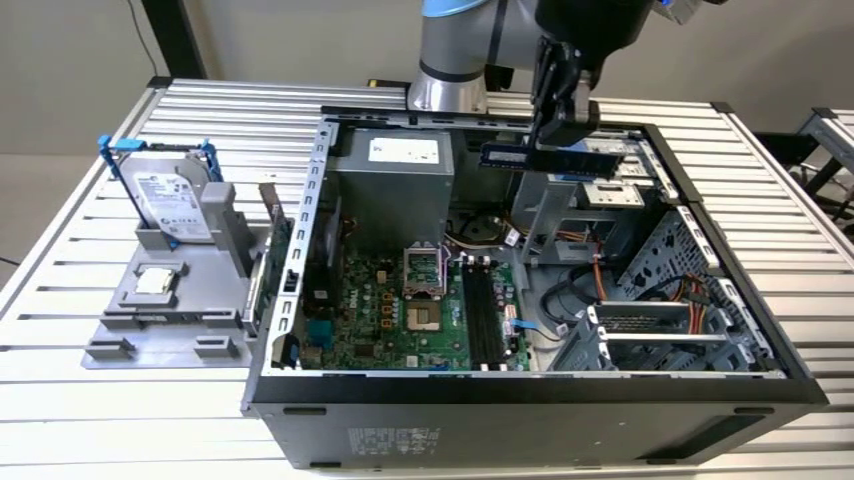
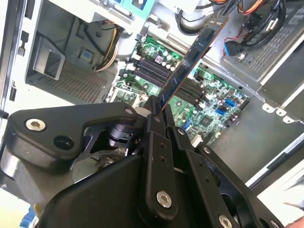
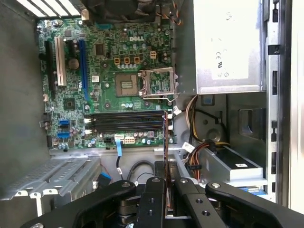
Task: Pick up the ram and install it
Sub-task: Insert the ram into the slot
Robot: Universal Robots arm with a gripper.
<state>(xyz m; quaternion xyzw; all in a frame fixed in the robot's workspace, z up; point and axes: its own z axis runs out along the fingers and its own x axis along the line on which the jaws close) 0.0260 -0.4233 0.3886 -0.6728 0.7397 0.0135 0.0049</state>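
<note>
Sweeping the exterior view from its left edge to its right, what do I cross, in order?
From the left: hard drive in its blue frame → CPU socket → ram, clamped in the gripper → metal drive cage.

The grey arm point(image 1: 451, 55) stands upright at the back, and its wrist is turned straight downward. The black claw point(image 1: 561, 138) hangs in the air, its two fingers point(image 3: 153, 194) pressed tight on the ram point(image 1: 547, 157)
</note>
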